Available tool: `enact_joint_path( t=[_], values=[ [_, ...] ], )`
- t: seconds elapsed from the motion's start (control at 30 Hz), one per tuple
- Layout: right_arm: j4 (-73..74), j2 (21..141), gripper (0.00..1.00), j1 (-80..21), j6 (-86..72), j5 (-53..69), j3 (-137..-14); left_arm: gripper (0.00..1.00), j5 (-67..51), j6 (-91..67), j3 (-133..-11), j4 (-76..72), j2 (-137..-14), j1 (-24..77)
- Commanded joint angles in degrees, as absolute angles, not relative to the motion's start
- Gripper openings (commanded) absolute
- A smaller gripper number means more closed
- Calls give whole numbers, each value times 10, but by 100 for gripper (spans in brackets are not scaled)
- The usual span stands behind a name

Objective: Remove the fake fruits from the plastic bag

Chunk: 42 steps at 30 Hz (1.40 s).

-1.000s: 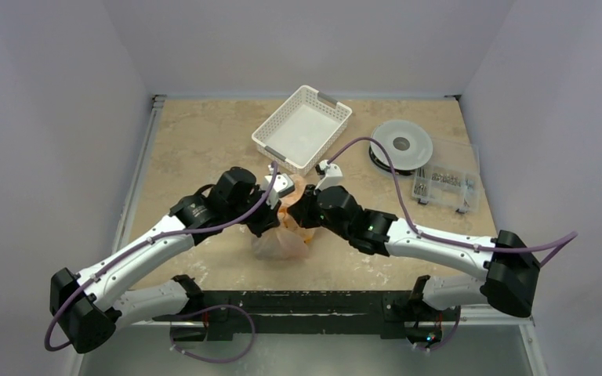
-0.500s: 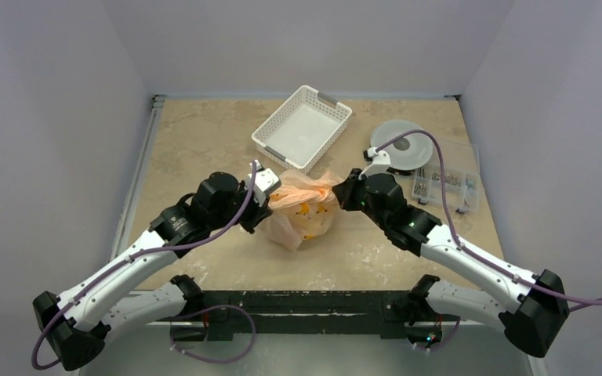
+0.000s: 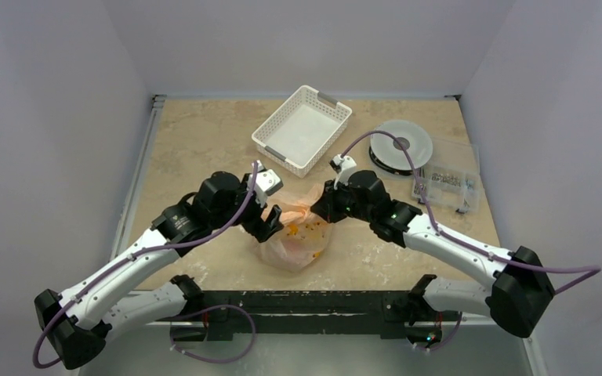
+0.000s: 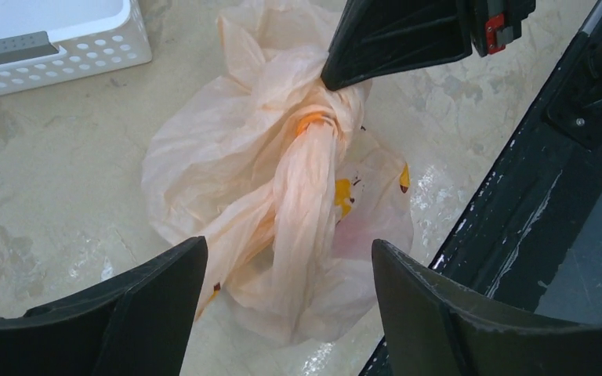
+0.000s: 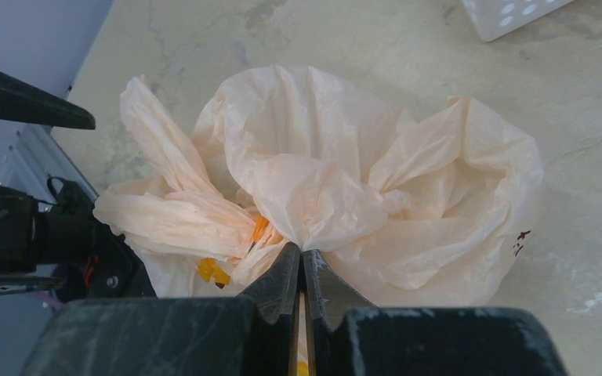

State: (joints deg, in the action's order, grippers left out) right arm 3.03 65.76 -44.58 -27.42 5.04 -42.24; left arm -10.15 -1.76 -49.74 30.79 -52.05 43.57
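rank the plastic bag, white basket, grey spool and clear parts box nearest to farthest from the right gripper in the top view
Measured from the right gripper in the top external view:
1. plastic bag: pinched in its fingers, just to its left.
2. white basket: behind it, slightly left.
3. grey spool: behind it, to the right.
4. clear parts box: farthest out on the right.

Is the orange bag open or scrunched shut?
Scrunched shut. The plastic bag is twisted into a bunch, pinched by the right gripper; no opening shows.

Probably a robotics lab booth: blank walls (image 3: 306, 39) box in a marble-look table (image 3: 196, 141), with a spool (image 3: 400, 144) and clear parts box (image 3: 447, 185) at upper right.
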Motion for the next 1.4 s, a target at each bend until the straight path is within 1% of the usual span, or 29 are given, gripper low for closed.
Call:
enact_joint_path(
  t=[0.0,0.07,0.1,0.23,0.33,0.37,0.43,0.5,0.57,0.6,0.63,0.67,0.73,0.8,0.87,0.9,0.93,0.97,1.0,1.03,1.1,1.17,1.23,1.33,1.37],
  values=[
    [-15,674,0,-462,-266,125,-464,80,-127,-24,-497,276,-530,438],
    [-14,682,0,-471,-266,127,-474,82,-136,-24,-508,278,-555,438],
    [-14,684,0,-474,-266,126,-478,80,-138,-23,-512,281,-571,438],
    [-14,689,0,-486,-267,118,-489,63,-155,-19,-540,300,-619,440],
    [-9,695,0,-493,-265,108,-497,50,-157,-16,-543,306,-625,444],
    [-10,695,0,-495,-265,106,-497,44,-155,-16,-543,306,-622,445],
    [-5,694,0,-495,-264,92,-497,29,-141,-15,-542,310,-611,446],
    [26,690,0,-495,-267,28,-498,14,-117,-13,-537,308,-590,446],
    [83,684,0,-491,-303,-109,-495,6,-91,-11,-527,303,-561,446],
    [104,677,0,-480,-317,-166,-488,0,-78,-10,-523,300,-549,446],
    [106,665,0,-461,-323,-183,-473,0,-66,-10,-518,298,-538,446],
    [97,647,0,-431,-323,-170,-456,0,-57,-10,-513,296,-526,446],
    [62,625,0,-382,-314,-70,-429,0,-49,-7,-505,292,-510,445],
    [34,631,0,-370,-291,29,-427,0,-50,-6,-500,289,-502,446],
    [60,655,0,-377,-263,89,-461,0,-59,-5,-501,288,-505,446],
    [75,663,0,-379,-264,98,-473,0,-62,-4,-502,289,-508,446],
    [88,663,0,-380,-268,92,-481,0,-66,-3,-505,291,-512,446],
    [101,658,5,-380,-271,80,-483,0,-70,-4,-507,293,-516,445],
    [111,650,13,-380,-274,67,-485,0,-71,-4,-508,296,-519,446],
    [122,641,18,-381,-276,52,-488,0,-72,-4,-508,296,-521,446],
    [159,625,25,-404,-261,9,-507,0,-71,-5,-508,297,-521,446],
    [203,624,35,-490,-214,-126,-547,0,-71,-5,-508,296,-521,446],
    [236,641,40,-560,-186,-212,-570,0,-71,-3,-510,297,-522,446],
    [252,666,41,-602,-186,-258,-579,0,-69,-3,-511,299,-522,446],
    [247,669,42,-615,-186,-271,-577,0,-69,-3,-511,300,-521,446]
  ],
)
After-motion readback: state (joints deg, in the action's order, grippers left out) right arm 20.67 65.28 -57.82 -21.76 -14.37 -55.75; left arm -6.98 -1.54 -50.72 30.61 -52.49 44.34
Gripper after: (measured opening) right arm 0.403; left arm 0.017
